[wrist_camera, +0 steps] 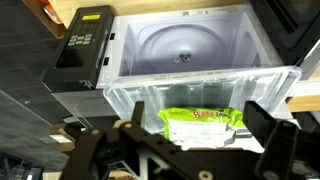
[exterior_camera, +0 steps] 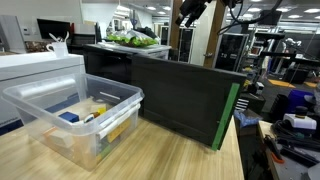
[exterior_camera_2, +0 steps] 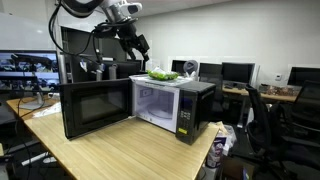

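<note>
A black robot claw (exterior_camera_2: 138,45) is held in the air above the microwave oven, and its fingers are spread wide with nothing between them. In the wrist view the two dark fingers (wrist_camera: 268,125) are seen on both sides of a green printed plastic bag (wrist_camera: 200,120), without touching it. The bag is laid inside a clear plastic tray (wrist_camera: 130,95), which is placed on the top of the black and silver microwave oven (exterior_camera_2: 178,108), near its front edge. The green bag is seen on the oven top in both exterior views (exterior_camera: 135,40) (exterior_camera_2: 160,75). The black oven door (exterior_camera_2: 95,108) is swung fully open. The oven is placed on a light wooden counter (exterior_camera_2: 130,150). A big transparent plastic box (exterior_camera: 75,115) with small yellow and blue things in it is also set on the counter, well apart from the claw.
</note>
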Action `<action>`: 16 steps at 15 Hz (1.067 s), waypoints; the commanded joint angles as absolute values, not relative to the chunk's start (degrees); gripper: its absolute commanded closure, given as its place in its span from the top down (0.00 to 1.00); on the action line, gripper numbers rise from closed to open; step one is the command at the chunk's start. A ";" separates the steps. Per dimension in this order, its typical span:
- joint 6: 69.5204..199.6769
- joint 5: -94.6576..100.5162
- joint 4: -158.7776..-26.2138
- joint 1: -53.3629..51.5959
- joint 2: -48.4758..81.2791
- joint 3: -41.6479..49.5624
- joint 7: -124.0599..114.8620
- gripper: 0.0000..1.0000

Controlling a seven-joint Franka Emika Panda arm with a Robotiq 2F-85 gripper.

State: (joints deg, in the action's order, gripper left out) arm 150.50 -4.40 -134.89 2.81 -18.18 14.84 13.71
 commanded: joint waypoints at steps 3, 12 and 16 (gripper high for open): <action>149.93 -16.70 -129.65 0.75 -12.70 19.08 20.83 1.00; 139.88 -37.52 -123.30 1.35 -7.38 19.15 29.22 1.00; 137.00 -42.09 -121.54 3.44 -4.73 18.40 27.86 1.00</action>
